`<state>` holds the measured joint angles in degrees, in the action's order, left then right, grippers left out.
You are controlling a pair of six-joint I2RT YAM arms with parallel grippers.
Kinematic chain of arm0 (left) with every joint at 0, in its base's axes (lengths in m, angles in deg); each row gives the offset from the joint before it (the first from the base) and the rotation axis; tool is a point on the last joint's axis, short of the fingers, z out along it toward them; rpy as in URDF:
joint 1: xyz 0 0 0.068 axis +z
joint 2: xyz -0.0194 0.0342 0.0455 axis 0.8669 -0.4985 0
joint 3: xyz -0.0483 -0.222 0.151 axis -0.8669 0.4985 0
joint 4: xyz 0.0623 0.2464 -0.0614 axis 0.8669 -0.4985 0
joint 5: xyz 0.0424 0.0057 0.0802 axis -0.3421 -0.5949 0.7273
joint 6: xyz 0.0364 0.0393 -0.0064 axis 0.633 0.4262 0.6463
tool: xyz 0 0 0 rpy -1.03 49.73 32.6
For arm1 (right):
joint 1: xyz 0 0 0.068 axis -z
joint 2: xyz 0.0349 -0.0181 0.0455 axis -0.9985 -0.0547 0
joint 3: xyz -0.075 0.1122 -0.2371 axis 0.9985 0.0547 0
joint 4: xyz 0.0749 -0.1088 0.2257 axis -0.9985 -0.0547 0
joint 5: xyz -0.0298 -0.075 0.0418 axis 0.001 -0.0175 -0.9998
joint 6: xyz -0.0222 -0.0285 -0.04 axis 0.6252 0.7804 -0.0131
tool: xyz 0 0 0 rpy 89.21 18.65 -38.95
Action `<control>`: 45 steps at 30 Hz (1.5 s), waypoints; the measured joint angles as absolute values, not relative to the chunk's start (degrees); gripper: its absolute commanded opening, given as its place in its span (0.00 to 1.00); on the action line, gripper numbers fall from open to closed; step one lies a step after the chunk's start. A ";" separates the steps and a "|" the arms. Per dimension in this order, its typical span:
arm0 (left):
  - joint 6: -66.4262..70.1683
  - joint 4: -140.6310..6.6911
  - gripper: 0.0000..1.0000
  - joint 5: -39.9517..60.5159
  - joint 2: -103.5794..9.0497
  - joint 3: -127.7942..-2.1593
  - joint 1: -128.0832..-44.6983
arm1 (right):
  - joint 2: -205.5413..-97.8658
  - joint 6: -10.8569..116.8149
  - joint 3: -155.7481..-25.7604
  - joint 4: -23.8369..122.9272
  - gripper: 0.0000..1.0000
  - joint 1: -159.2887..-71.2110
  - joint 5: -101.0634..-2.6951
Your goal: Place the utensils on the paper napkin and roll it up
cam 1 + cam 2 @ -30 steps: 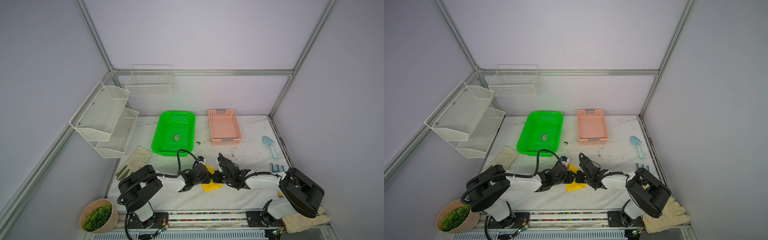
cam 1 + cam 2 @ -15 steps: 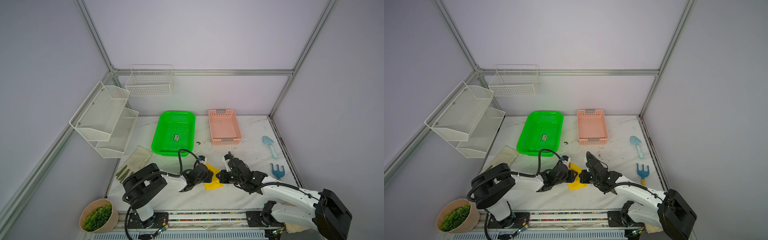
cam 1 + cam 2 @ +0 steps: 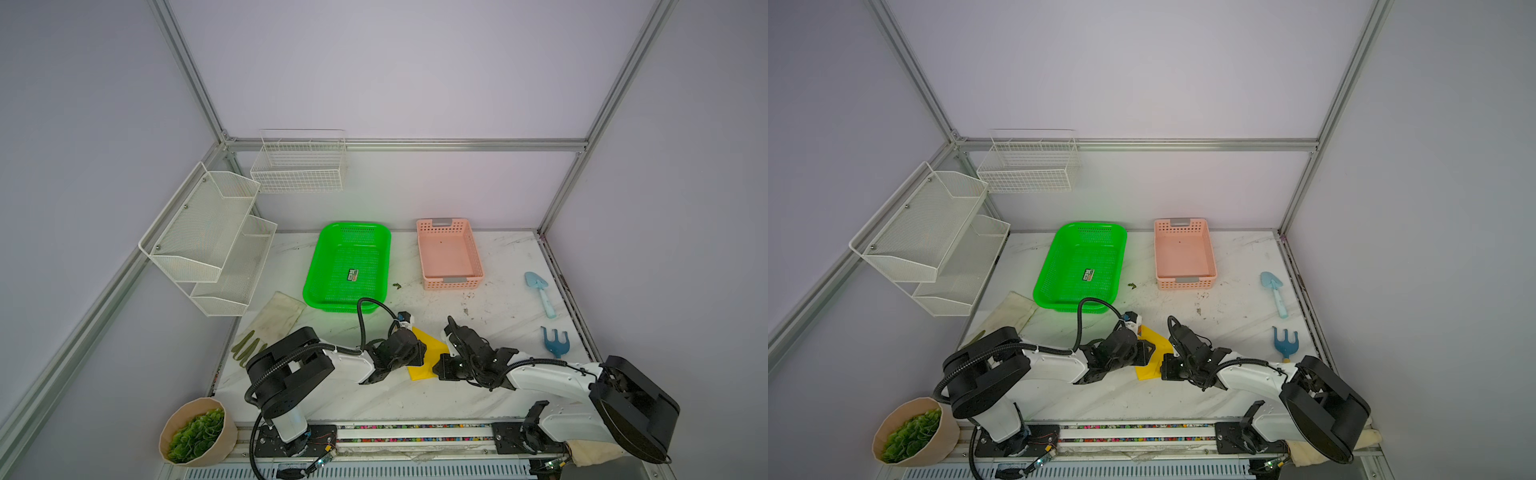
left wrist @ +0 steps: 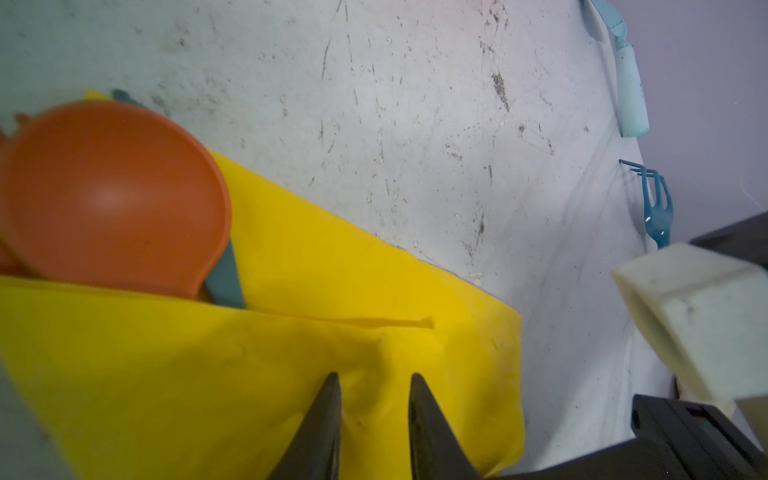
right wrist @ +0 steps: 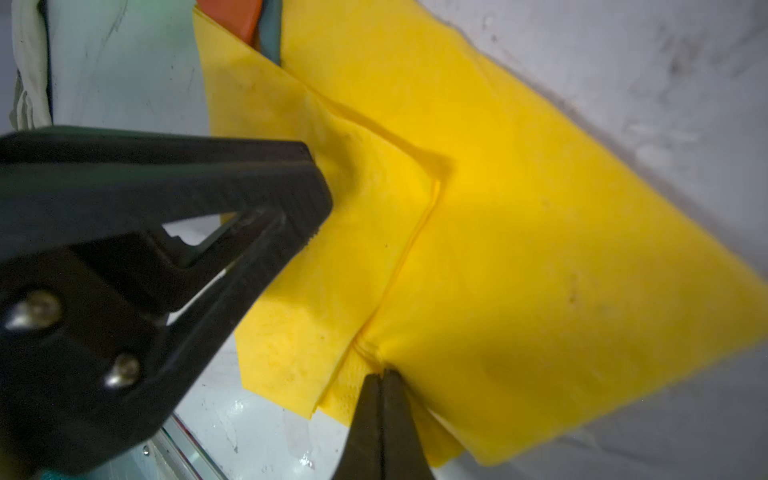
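The yellow paper napkin (image 3: 428, 353) (image 3: 1152, 361) lies near the table's front middle, between my two grippers, with one flap folded over the utensils. In the left wrist view the orange spoon (image 4: 108, 199) and the teal piece (image 4: 224, 282) stick out from under the paper napkin (image 4: 374, 270). I cannot make out the fork. My left gripper (image 4: 374, 376) (image 3: 419, 353) is shut on the wrapped fold, its tips a little apart. My right gripper (image 5: 380, 374) (image 3: 435, 368) is shut on a puckered edge of the paper napkin (image 5: 540, 249), facing the left gripper's finger (image 5: 249, 187).
A green basket (image 3: 309, 286) and a pink basket (image 3: 451, 284) stand behind the napkin. A light blue shovel (image 3: 540, 291) and a blue rake (image 3: 555, 340) lie at the right edge. Cream gloves (image 3: 280, 316), white wire shelves (image 3: 208, 237) and a bowl of greens (image 3: 195, 432) are on the left.
The right arm's elbow has swung out toward the front right, uncovering the blue rake. Its gripper stays at the napkin. The left arm has barely moved.
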<state>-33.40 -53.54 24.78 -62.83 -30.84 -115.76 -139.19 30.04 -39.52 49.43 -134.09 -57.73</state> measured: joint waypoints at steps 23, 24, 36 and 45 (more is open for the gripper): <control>-32.29 -65.39 0.31 31.88 -60.28 -33.75 -118.73 | -140.28 29.84 -40.20 50.32 0.00 -134.11 -56.07; -32.24 -65.43 0.30 31.95 -60.32 -33.75 -118.75 | -140.06 29.80 -40.20 50.04 0.00 -134.11 -55.98; -31.45 -65.45 0.30 32.76 -60.41 -33.82 -118.80 | -130.47 32.48 -48.59 38.78 0.40 -124.10 -51.41; -31.41 -65.23 0.30 33.06 -60.41 -33.82 -119.02 | -140.57 37.79 -49.90 36.01 0.40 -120.56 -51.24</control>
<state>-31.41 -65.23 33.06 -60.41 -33.82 -119.02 -140.57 37.79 -49.90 36.01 -120.56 -51.24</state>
